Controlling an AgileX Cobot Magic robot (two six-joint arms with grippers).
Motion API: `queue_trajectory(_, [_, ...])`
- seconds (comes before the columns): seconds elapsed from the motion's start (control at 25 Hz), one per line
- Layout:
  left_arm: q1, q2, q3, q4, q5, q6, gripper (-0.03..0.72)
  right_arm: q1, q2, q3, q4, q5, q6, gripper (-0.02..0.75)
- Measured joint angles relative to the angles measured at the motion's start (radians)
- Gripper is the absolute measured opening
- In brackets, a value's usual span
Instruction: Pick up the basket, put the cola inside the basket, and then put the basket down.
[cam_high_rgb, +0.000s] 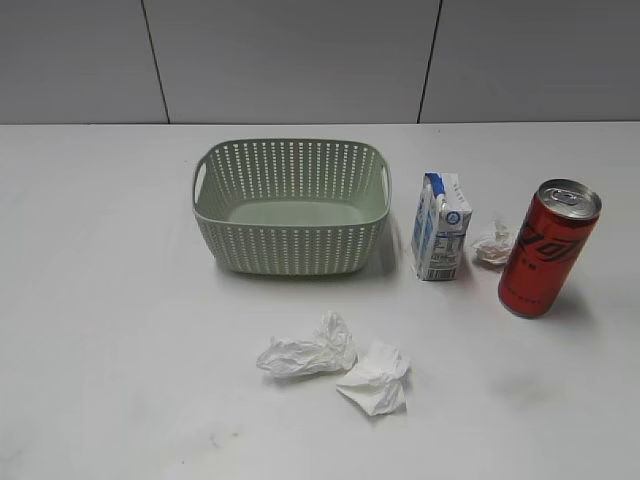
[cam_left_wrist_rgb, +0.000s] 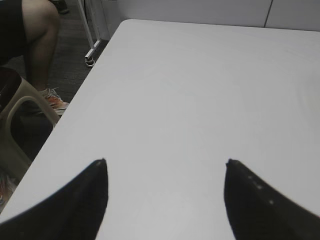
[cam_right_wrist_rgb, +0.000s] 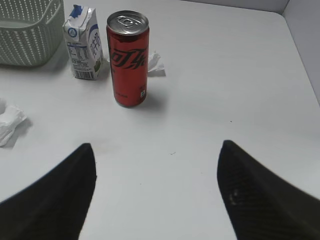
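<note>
The basket (cam_high_rgb: 291, 205) sits upright on the white tabletop (cam_high_rgb: 120, 330) toward the back, its pale green slotted walls and both side handles plain to see from the exterior view, and nothing lies inside it. Just to its right stands a small white-and-blue milk carton (cam_high_rgb: 440, 226), apart from the basket wall. Further right the cola (cam_high_rgb: 549, 248) stands upright, silver top showing, well apart from the basket. Between carton and can, a little behind them, lies a small crumpled tissue (cam_high_rgb: 493, 245), partly hidden by the can in the right wrist view. Two larger crumpled tissues (cam_high_rgb: 335, 362) lie side by side in front of the basket.

Neither arm shows in the exterior view. In the right wrist view the right gripper (cam_right_wrist_rgb: 157, 197) has its dark fingers (cam_right_wrist_rgb: 252, 195) spread wide with nothing between them; they hang over bare tabletop, short of the cola (cam_right_wrist_rgb: 129, 58), and their tips are the only part visible. The basket (cam_right_wrist_rgb: 27, 31) is cut off at that view's top left corner, and one tissue is clipped by the left edge.

The left gripper (cam_left_wrist_rgb: 165, 200) also has its fingers (cam_left_wrist_rgb: 75, 205) set wide apart and empty, over bare tabletop near the left edge. Beyond that edge a seated person's leg (cam_left_wrist_rgb: 37, 45) and a pale chair (cam_left_wrist_rgb: 20, 125) are partly in view, the rest cut off.
</note>
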Motion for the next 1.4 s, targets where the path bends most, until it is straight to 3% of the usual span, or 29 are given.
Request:
queue_trajectory(0.84, [0.000, 0.000, 0.000, 0.049, -0.005, 0.000, 0.556, 0.000, 0.000, 0.000, -0.002, 0.000, 0.000, 0.586])
queue_trajectory(1.08, [0.000, 0.024, -0.031, -0.046, -0.078, 0.000, 0.596, 0.000, 0.000, 0.000, -0.003, 0.000, 0.000, 0.586])
queue_trajectory(1.4, [0.000, 0.293, -0.094, -0.124, -0.241, 0.087, 0.598, 0.000, 0.000, 0.000, -0.003, 0.001, 0.000, 0.586])
